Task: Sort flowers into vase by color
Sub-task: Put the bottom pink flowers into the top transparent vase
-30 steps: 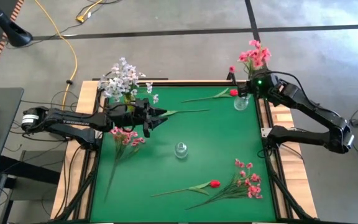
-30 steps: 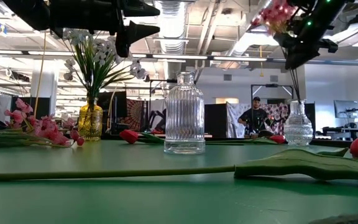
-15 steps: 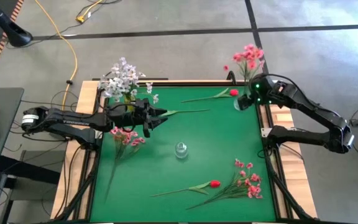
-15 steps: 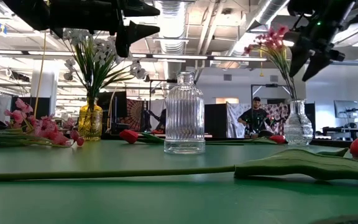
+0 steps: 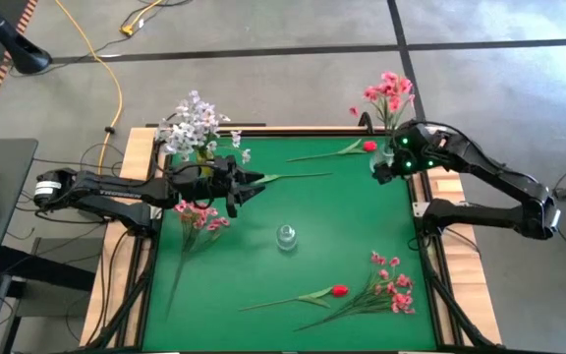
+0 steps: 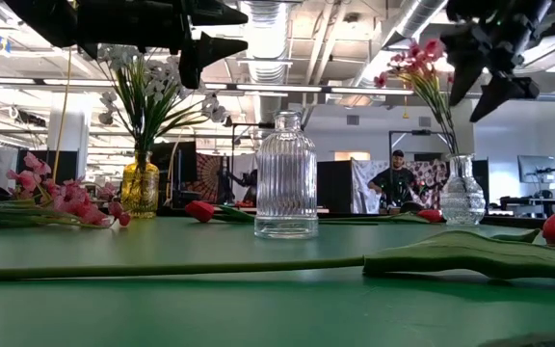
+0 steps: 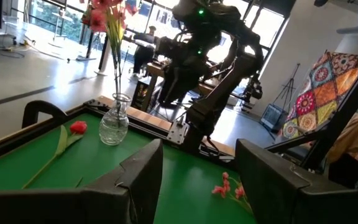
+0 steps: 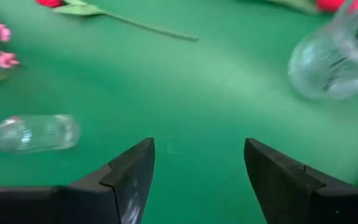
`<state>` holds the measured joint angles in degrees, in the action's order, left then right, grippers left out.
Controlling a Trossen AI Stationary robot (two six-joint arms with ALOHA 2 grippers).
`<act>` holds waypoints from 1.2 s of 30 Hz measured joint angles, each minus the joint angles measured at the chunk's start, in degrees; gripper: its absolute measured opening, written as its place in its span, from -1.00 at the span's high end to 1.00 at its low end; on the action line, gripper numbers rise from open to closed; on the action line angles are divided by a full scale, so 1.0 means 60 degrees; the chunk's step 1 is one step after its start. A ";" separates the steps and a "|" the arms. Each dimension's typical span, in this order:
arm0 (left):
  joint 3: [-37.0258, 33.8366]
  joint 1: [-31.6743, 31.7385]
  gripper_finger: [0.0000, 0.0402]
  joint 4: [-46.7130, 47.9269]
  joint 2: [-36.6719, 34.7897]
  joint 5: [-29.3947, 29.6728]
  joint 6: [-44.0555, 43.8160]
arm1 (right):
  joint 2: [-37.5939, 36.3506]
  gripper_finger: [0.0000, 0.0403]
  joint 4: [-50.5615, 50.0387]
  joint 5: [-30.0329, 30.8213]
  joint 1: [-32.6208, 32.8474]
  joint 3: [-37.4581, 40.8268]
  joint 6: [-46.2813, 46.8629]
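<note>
Now right claw (image 5: 389, 169), upper right of frame, gapes empty beside clear vase (image 5: 381, 160) holding pink spray (image 5: 389, 91); left claw (image 5: 249, 185) also open, idle mid-left over counter (image 5: 342, 226).

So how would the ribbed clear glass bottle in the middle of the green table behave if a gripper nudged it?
The ribbed clear glass bottle stands upright, empty and tall for its base, so a high push would probably tip it. Being round, it would likely roll on the green table afterwards. Smooth glass may slip between fingers and looks breakable.
</note>
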<state>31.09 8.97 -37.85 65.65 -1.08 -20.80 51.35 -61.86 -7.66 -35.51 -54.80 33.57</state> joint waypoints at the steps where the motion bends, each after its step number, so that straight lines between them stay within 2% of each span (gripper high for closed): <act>1: 0.0000 0.0000 0.06 0.0008 0.0000 0.0000 0.0002 | 0.0000 -0.37 -0.0010 -0.0022 0.0237 -0.0064 0.0345; 6: 0.0000 0.0000 0.06 0.0224 0.0000 -0.0002 0.0241 | 0.0035 -0.37 0.0184 -0.0214 0.2063 -0.0384 0.2893; 11: 0.0000 0.0000 0.06 0.0270 0.0000 -0.0013 0.0599 | 0.0482 -0.36 0.0582 0.0100 0.4575 -0.0443 0.6161; 18: 0.0000 0.0004 0.06 0.0602 0.0000 -0.0385 0.0681 | 0.2144 -0.36 0.1866 0.0466 0.8324 -0.0446 1.0417; 23: 0.0000 0.0004 0.06 0.1314 0.0000 -0.0821 0.1013 | 0.3715 -0.36 0.3857 0.0267 1.0260 -0.0442 1.2824; 28: 0.0000 0.0004 0.06 0.1491 0.0000 -0.1181 0.1351 | 0.5442 -0.36 0.6232 -0.0109 1.1482 -0.0446 1.4481; 31: 0.0000 0.0004 0.06 0.1490 0.0000 -0.1336 0.1494 | 0.6389 -0.36 0.6557 -0.0467 1.1694 -0.0628 1.4868; 34: 0.0000 0.0004 0.06 0.1490 0.0000 -0.1524 0.1667 | 0.7071 -0.36 0.6525 -0.0565 1.1544 -0.0804 1.4594; 36: 0.0000 0.0004 0.06 0.1490 0.0000 -0.1530 0.1708 | 0.7424 -0.36 0.6607 -0.0586 1.1385 -0.0915 1.3439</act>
<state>31.09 8.99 -28.91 65.65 -10.26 -10.55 95.90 -22.21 -11.17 32.80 -60.29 114.20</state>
